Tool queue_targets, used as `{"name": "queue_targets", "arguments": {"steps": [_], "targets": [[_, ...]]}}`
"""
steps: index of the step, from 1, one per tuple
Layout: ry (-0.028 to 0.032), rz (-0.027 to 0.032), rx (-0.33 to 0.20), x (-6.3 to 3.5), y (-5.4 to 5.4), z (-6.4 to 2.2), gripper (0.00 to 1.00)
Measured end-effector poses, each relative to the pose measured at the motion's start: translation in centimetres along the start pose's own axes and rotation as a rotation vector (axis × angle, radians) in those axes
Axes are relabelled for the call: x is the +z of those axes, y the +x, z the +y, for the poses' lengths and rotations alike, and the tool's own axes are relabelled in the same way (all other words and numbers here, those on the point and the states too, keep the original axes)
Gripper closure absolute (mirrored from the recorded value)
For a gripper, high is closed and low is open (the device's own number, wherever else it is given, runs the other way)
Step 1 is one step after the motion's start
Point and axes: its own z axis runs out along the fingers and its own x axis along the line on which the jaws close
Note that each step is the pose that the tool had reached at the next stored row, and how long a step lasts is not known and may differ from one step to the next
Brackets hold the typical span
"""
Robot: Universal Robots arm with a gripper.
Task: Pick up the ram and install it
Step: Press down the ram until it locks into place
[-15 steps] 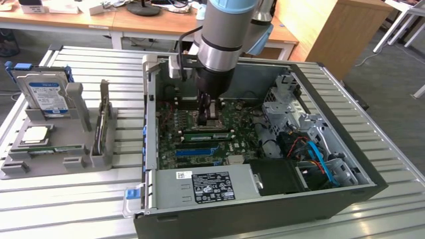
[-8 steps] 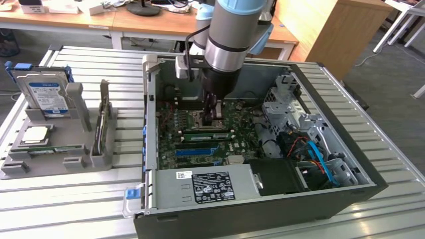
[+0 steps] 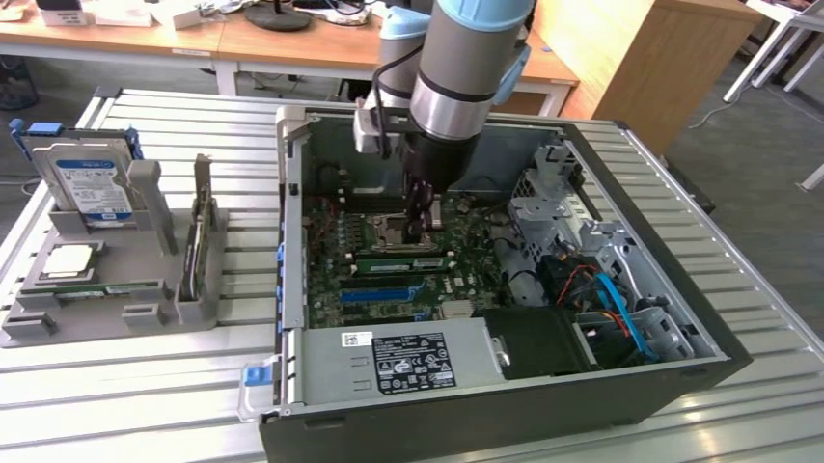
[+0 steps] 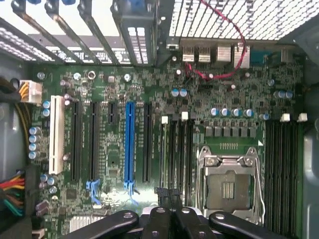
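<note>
The pincer (image 4: pixel 172 199), pressed together, hovers above the thin green circuit-board ram (image 3: pixel 401 261) beside the metal processor socket (image 4: pixel 230 185); stiff, light, fragile, best held by edges.

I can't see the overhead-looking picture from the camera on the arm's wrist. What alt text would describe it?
A shut gripper hangs just above a green motherboard inside an open computer case, its fingertips over the narrow black memory slots. A blue slot and an empty processor socket lie on either side.
</note>
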Motion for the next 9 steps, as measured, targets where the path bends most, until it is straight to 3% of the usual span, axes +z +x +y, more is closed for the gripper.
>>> {"name": "queue_targets", "arguments": {"steps": [9], "targets": [[-0.0001,0.0,0.0,-0.02,0.02,-1.02,0.89]]}}
